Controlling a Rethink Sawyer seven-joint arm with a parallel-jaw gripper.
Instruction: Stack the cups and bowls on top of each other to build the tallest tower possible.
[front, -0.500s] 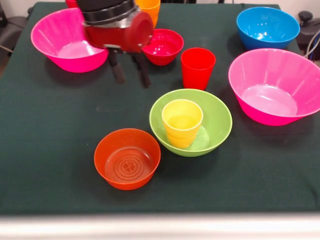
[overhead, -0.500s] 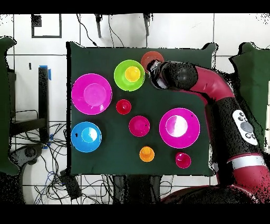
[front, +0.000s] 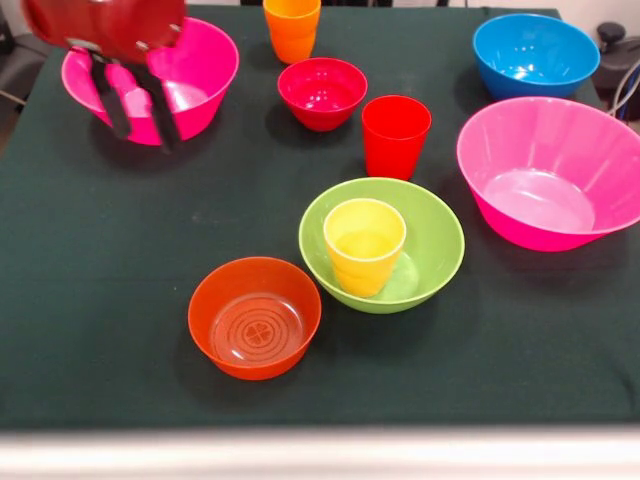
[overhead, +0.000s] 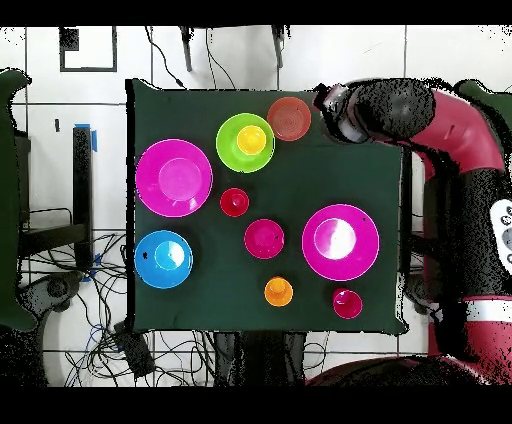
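Front view: pincer (front: 134, 98) spread and empty, before a pink bowl (front: 195, 70), well apart from the orange bowl (front: 255, 316).

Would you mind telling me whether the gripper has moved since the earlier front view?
Yes. The gripper has shifted toward the picture's left: it hung beside the small crimson bowl before, and now it hangs, open and empty, in front of the left hot-pink bowl.

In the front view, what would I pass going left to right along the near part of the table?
Orange bowl → yellow cup, standing inside the lime-green bowl → large hot-pink bowl.
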